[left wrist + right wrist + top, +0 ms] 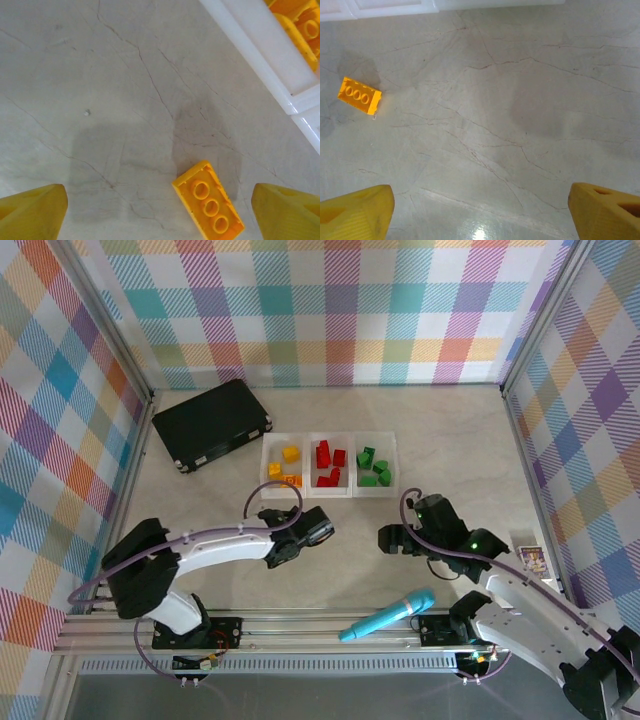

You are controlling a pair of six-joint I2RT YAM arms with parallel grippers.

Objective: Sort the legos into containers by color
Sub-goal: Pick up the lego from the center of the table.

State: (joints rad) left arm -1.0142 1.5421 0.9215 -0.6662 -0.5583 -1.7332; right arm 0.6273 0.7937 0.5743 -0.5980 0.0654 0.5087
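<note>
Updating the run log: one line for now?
left gripper open above yellow brick; right gripper open, empty; containers sorted by color

legos (323,454): yellow, red, green | case (212,423): black | walls (330,310): pastel plaid

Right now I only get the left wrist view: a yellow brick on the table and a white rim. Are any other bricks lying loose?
Observer: None that I can see. From above, the other bricks sit in three trays: yellow, red and green, left to right.
Operator: What is the other claw doing?
Observer: The right claw is open over bare table, with nothing between its fingers.
Operator: Anything else lying about?
Observer: A teal microphone toy lies by the front rail.
</note>
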